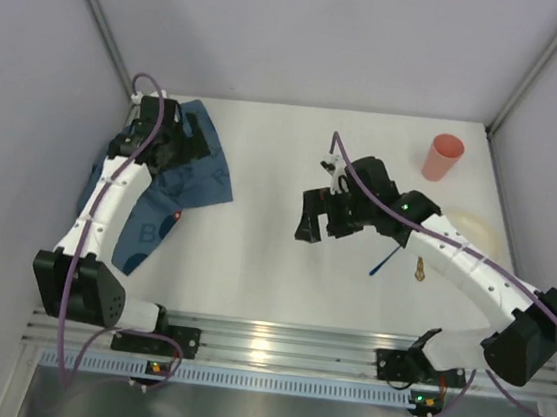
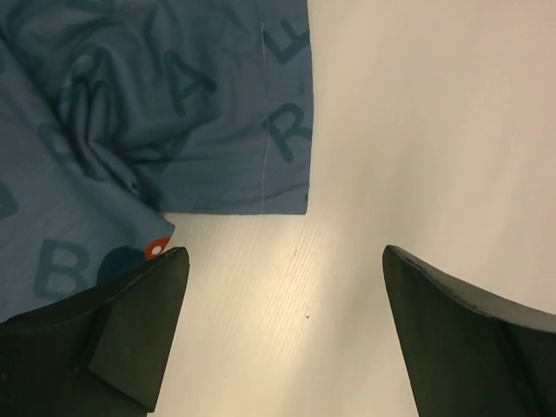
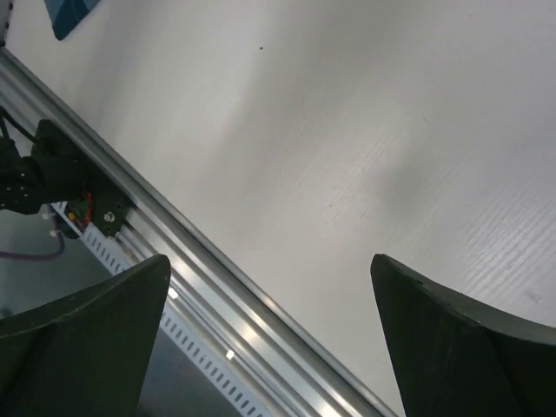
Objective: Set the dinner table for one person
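Note:
The dinner table [image 1: 252, 266] is a plain white top with a silver rail [image 1: 274, 334] along its near edge. My left gripper [image 1: 187, 148] hangs open above the rumpled dark blue lettered placemat [image 1: 176, 182] at the back left. In the left wrist view its fingers [image 2: 139, 330] frame bare table [image 2: 391, 130] just past the placemat's corner [image 2: 217, 130], with nothing between them. My right gripper [image 1: 322, 224] hovers open and empty over the middle of the table. The right wrist view shows white tabletop [image 3: 347, 104] and the rail [image 3: 217, 269] between its fingers [image 3: 452, 347].
A pink cup [image 1: 443, 157] stands upright at the back right. A pale plate [image 1: 477, 231] lies at the right, partly under my right arm. A blue utensil [image 1: 385, 261] and a small gold one [image 1: 418, 270] lie near it. Grey walls close in three sides.

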Controlling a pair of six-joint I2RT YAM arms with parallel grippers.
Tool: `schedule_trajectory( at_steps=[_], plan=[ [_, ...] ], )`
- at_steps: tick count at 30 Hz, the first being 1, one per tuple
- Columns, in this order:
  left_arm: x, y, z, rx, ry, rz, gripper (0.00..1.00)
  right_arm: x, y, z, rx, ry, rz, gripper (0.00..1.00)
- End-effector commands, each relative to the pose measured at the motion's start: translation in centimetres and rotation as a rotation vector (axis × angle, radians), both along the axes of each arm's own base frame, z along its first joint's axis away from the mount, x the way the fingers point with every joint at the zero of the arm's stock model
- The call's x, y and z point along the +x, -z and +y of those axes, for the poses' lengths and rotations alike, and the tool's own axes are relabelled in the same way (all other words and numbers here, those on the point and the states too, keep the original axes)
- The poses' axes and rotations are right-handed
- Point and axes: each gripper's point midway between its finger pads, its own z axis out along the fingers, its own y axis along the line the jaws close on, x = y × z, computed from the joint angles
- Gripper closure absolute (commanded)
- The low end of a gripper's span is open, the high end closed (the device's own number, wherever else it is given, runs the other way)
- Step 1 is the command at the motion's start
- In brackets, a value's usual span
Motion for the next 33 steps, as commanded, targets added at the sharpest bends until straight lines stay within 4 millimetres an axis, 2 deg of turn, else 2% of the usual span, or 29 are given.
schedule_trajectory(
  at_steps=[1,2,3,4,5,6,7,8,9,11,12,13,14,15,16,17,18,19,20,21,22,23,24,26,28,30,31,32,33],
  plan=[
    [-3.7,-7.1,2.3,0.021,-0.155,-0.088,0.02,2.7,-0.2,-0.7,0.145,0.158,0.141,0.0],
    [-4.5,-7.2,4.1,0.066,-0.253,-0.095,0.02,2.8,0.5,-0.6,0.206,0.166,0.218,0.0],
    [-5.1,-8.4,4.7,0.032,-0.324,-0.17,0.02,2.9,1.8,-0.5,0.289,0.168,0.33,0.01],
    [-5.6,-7.3,4.9,0.012,-0.352,-0.177,0.02,2.9,2.4,-0.4,0.297,0.163,0.357,0.0],
    [-7.2,-4.1,4.7,-0.017,-0.343,-0.128,0.02,3.2,3.2,-0.2,0.283,0.156,0.368,0.0],
    [-7.5,-3.0,4.3,-0.045,-0.314,-0.118,0.02,3.8,2.5,0.1,0.284,0.143,0.336,0.0],
    [-7.7,-1.2,3.4,-0.061,-0.256,-0.086,0.02,4.1,2.4,0.1,0.259,0.132,0.311,0.0],
    [-8.0,-0.3,2.7,-0.081,-0.223,-0.052,0.02,4.6,2.6,0.2,0.241,0.13,0.308,0.0],
    [-8.3,0.6,2.8,-0.073,-0.23,-0.016,0.02,5.7,1.4,0.5,0.244,0.127,0.268,0.0],
    [-9.2,1.5,3.4,-0.043,-0.256,0.049,0.02,6.9,2.0,0.8,0.208,0.117,0.27,0.0],
    [-9.3,1.4,4.0,-0.009,-0.27,0.046,0.02,8.2,0.5,1.6,0.226,0.102,0.236,0.0],
    [-9.2,1.0,4.2,0.001,-0.274,0.036,0.02,8.8,0.5,2.0,0.226,0.095,0.244,0.0],
    [-9.1,0.3,4.3,0.003,-0.272,0.013,0.03,9.7,2.2,2.7,0.207,0.098,0.288,0.0],
    [-9.1,0.1,4.2,0.003,-0.259,0.01,0.03,11.0,0.9,3.6,0.233,0.086,0.27,0.0],
    [-9.2,-0.4,4.0,-0.006,-0.248,0.0,0.04,11.7,1.0,4.3,0.245,0.096,0.285,0.0],
    [-9.4,-0.5,3.7,-0.016,-0.239,0.003,0.06,12.7,2.5,5.0,0.24,0.107,0.319,0.0],
    [-9.6,-0.5,3.3,-0.034,-0.222,0.009,0.08,13.8,1.7,6.0,0.276,0.119,0.312,0.01],
    [-10.0,-0.4,3.1,-0.042,-0.219,0.012,0.09,14.4,2.0,6.6,0.285,0.124,0.32,0.0],
    [-10.4,-0.2,3.0,-0.052,-0.217,0.02,0.1,15.1,4.0,7.4,0.27,0.135,0.359,0.0],
    [-10.8,0.0,2.8,-0.065,-0.217,0.032,0.1,15.8,3.3,8.7,0.289,0.131,0.353,0.0],
    [-11.4,0.1,2.3,-0.083,-0.199,0.035,0.12,16.1,5.5,9.7,0.264,0.131,0.391,0.0],
    [-11.8,0.0,2.1,-0.093,-0.191,0.035,0.12,16.4,5.9,10.6,0.258,0.123,0.395,0.0],
    [-12.2,0.0,2.0,-0.104,-0.191,0.036,0.12,16.4,5.0,12.4,0.257,0.099,0.376,0.0],
    [-13.0,-0.2,1.7,-0.117,-0.181,0.023,0.12,17.1,6.0,14.8,0.248,0.077,0.379,0.0],
    [-13.4,0.2,1.7,-0.118,-0.177,0.032,0.12,15.9,6.7,16.8,0.243,0.048,0.412,0.0],
    [-13.1,1.4,1.7,-0.099,-0.164,0.066,0.13,15.4,6.7,17.8,0.253,0.035,0.404,0.0],
    [-12.4,2.8,1.6,-0.084,-0.157,0.105,0.13,15.2,6.5,17.7,0.257,0.034,0.389,0.0],
    [-11.9,3.6,1.9,-0.058,-0.169,0.122,0.13,14.2,5.9,16.7,0.255,0.04,0.382,0.0],
    [-11.4,4.4,2.0,-0.039,-0.161,0.143,0.12,14.4,5.3,16.2,0.265,0.045,0.348,0.0]
  ],
)
